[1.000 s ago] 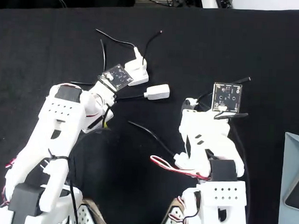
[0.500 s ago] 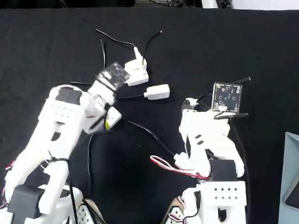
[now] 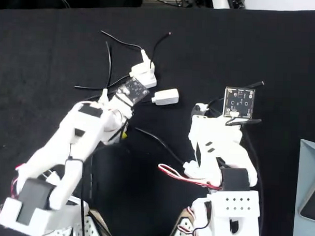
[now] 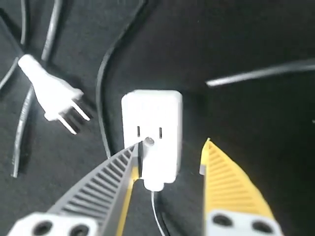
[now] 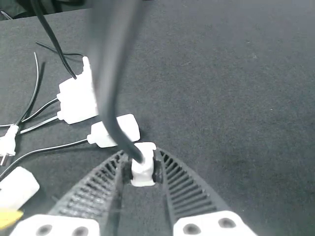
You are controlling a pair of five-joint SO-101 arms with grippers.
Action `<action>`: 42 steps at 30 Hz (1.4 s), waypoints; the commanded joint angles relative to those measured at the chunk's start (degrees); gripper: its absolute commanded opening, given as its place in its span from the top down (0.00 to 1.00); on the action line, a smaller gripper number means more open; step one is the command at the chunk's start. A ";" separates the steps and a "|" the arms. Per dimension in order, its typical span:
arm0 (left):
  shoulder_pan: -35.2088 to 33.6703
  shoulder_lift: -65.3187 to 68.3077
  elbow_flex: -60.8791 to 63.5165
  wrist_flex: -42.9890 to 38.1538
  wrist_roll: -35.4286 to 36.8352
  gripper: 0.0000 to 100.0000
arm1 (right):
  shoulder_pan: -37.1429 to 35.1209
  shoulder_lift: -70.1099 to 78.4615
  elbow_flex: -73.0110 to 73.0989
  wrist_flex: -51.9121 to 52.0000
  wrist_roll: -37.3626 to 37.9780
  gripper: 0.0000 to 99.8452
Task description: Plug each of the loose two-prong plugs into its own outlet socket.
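Note:
My left gripper (image 4: 170, 147) is open over a white outlet socket (image 4: 151, 135) that shows two slots. Its grey finger (image 4: 106, 184) is over the socket's slotted face, and its yellow finger (image 4: 224, 179) stands apart from it. A loose white two-prong plug (image 4: 49, 96) lies beside the socket, and it is also visible in the high view (image 3: 104, 96). My right gripper (image 5: 142, 172) is shut on a small white plug (image 5: 143, 164) with a black cable. Farther off lie two more white sockets (image 5: 76, 101) (image 5: 115, 132), seen from above (image 3: 143, 75) (image 3: 166, 96).
Black wires (image 3: 119, 41) trail over the black table (image 3: 263, 44) behind the sockets. Another black wire (image 3: 159, 144) runs between the two arms. A grey tray (image 3: 307, 170) stands at the right edge.
My left arm has swung to the right and lowered its wrist toward the sockets. The right arm has stayed still with its plug.

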 commanded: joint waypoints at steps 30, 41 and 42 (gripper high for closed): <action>3.91 -11.69 1.45 16.70 0.44 0.97 | -0.79 -0.75 -1.45 -0.79 0.53 0.99; 2.33 -12.57 9.10 10.02 2.20 0.76 | -0.79 -0.75 -1.45 -0.79 0.53 0.99; 1.01 -12.57 7.96 10.20 2.46 0.75 | -0.79 -0.75 -1.45 -0.79 0.53 0.99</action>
